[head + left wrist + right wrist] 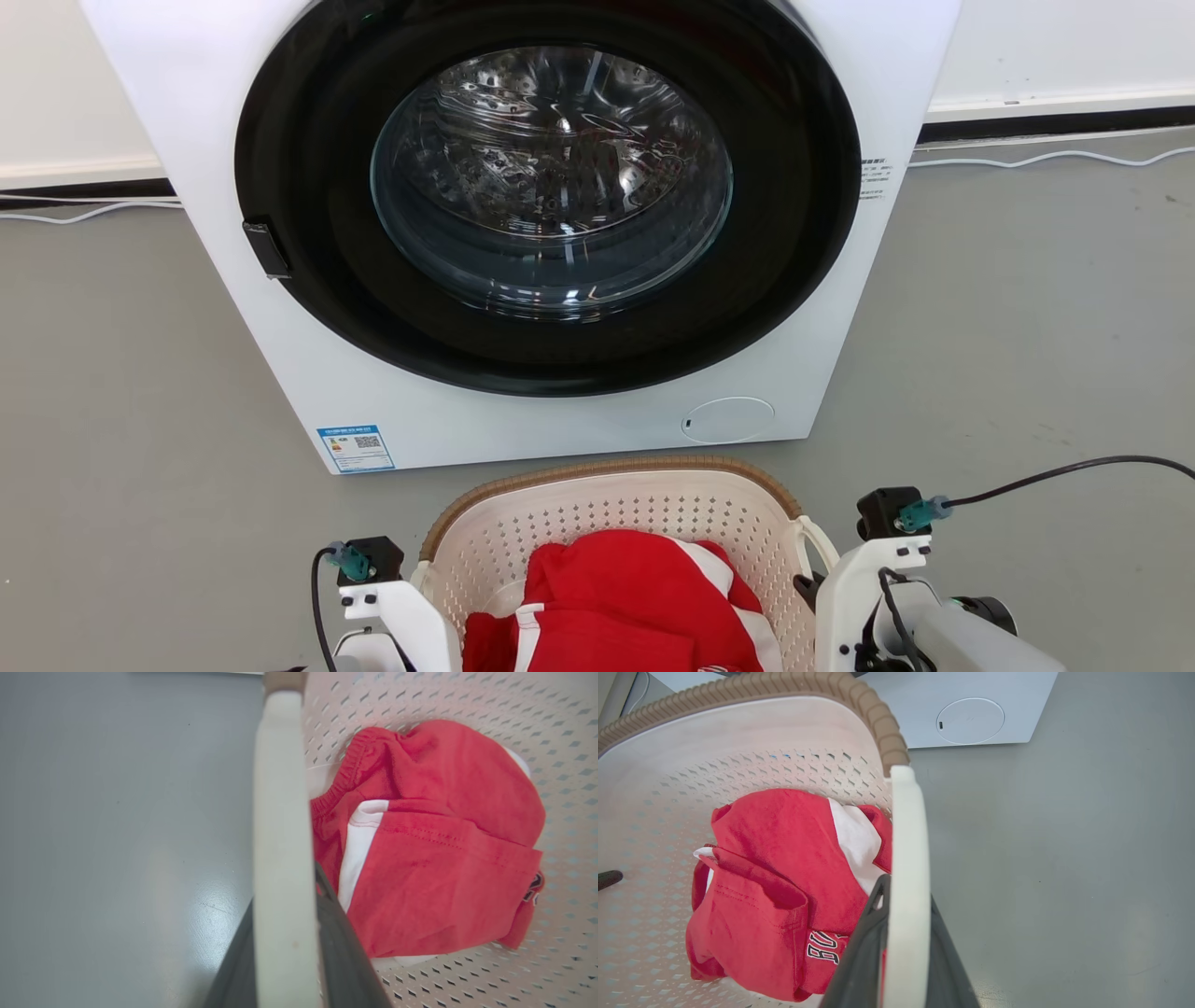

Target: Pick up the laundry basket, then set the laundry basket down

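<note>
Grey floor (1027, 327) runs under a white washer (523, 429). Just in front of it is the laundry basket (607, 467), holding a red-and-white garment (635, 597). The left hand (285, 891) is clamped on the basket's left handle (280, 788), and the right hand (908, 891) is clamped on the right handle (908, 826).

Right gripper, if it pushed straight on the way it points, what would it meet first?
The right gripper clamps the white handle of the laundry basket; straight on it would likely meet the grey floor beside the basket. Depth is unclear.
</note>
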